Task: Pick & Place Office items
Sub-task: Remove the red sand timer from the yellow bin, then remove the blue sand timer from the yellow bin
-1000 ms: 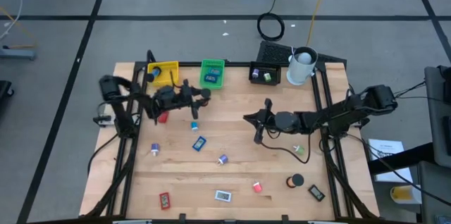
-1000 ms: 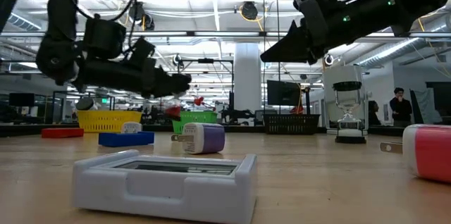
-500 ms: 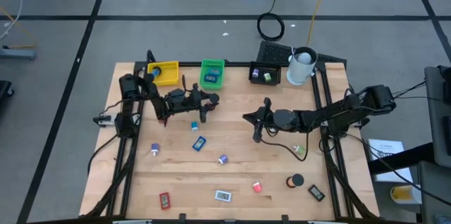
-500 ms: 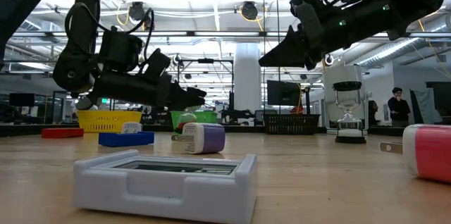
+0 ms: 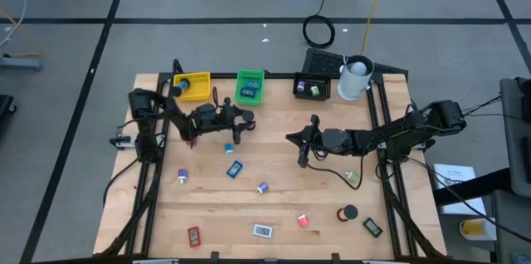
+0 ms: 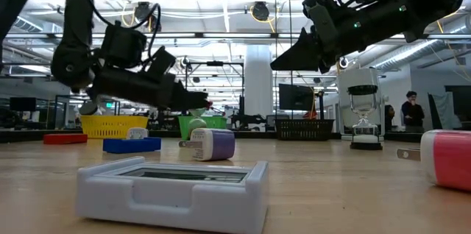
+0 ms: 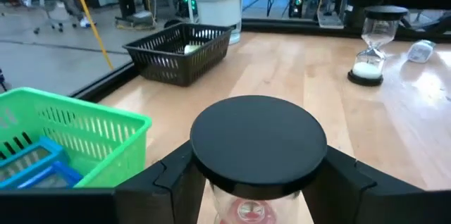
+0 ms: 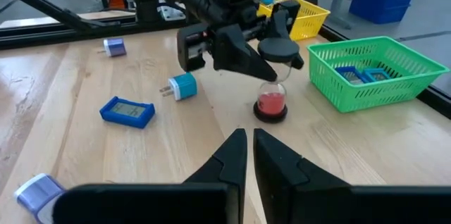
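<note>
1. High view: the left tool point(image 5: 238, 120) hangs over the back part of the counter point(image 5: 274, 206), just short of the green tray point(image 5: 250, 86), with the yellow tray point(image 5: 192, 85) behind it toward its own arm; what it is letting go of cannot be made out from above; the right tool point(image 5: 304, 149) waits near the middle of the counter, well apart from it, so the left arm is clearly the nearer to the green tray.

2. Low view: the left tool point(image 6: 193, 101) sits level above the counter with something red at its tip; the green tray point(image 6: 202, 124) lies just beyond and below that tip; a white and purple charger point(image 6: 210, 144) stands nearer the camera.

3. Left wrist view: this alone shows the grip; the fingers point(image 7: 173, 175) are spread partly and opening to let go of a sand timer point(image 7: 258, 155) between them, its black round cap facing the camera and its long axis upright; the green tray point(image 7: 70, 141) lies just ahead to one side, a black tray point(image 7: 180, 53) farther on; a second sand timer point(image 7: 372, 51) stands well off.

4. Right wrist view: only here does the timer's base show; the sand timer point(image 8: 273, 81), red sand at the bottom, looks to stand on or barely above the wood, beside the green tray point(image 8: 373, 72); the right tool point(image 8: 248, 140) has its fingers almost together, holding nothing.
</note>
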Controlling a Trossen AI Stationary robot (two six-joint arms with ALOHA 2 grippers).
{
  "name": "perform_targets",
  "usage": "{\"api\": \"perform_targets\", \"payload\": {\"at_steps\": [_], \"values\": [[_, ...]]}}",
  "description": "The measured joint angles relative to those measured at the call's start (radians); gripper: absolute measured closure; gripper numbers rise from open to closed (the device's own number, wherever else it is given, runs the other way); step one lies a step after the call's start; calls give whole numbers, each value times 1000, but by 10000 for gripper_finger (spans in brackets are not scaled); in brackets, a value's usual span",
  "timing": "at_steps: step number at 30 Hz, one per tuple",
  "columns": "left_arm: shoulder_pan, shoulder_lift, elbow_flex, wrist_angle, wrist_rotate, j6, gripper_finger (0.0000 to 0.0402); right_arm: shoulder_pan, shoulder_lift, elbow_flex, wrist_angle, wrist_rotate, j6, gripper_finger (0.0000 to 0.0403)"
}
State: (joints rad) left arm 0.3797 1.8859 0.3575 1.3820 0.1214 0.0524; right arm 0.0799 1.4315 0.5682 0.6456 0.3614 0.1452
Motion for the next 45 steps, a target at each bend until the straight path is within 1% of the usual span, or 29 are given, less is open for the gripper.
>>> {"api": "perform_targets", "payload": {"at_steps": [5,7,9,12,15,21,26,29,32,36,40,45], "values": [[13,-158,-16,-235,-3,13,193,0,0,0,-3,0,0,380],[13,-224,-16,-328,-19,29,192,0,0,0,-4,0,0,380],[13,-284,-16,-400,-42,46,192,0,0,0,-5,0,0,380],[14,-347,-15,-479,-49,54,192,0,0,0,-6,0,0,380],[13,-368,-15,-535,-54,54,192,0,0,0,-5,0,0,380],[10,-368,-15,-549,-55,69,192,0,0,0,-6,0,0,380],[14,-368,-15,-571,-54,17,190,0,0,0,-6,0,-1,380],[15,-368,-15,-605,-54,10,176,0,0,0,-6,-1,-4,380],[14,-368,-15,-607,-60,-6,152,0,0,0,-6,-1,-4,380],[4,-372,-15,-626,-78,35,129,0,0,0,-6,-1,-4,380],[4,-465,-14,-712,-71,47,125,0,0,0,-6,-1,-4,380],[4,-647,-12,-949,-106,69,128,0,0,1,-6,-1,-8,380]]}}
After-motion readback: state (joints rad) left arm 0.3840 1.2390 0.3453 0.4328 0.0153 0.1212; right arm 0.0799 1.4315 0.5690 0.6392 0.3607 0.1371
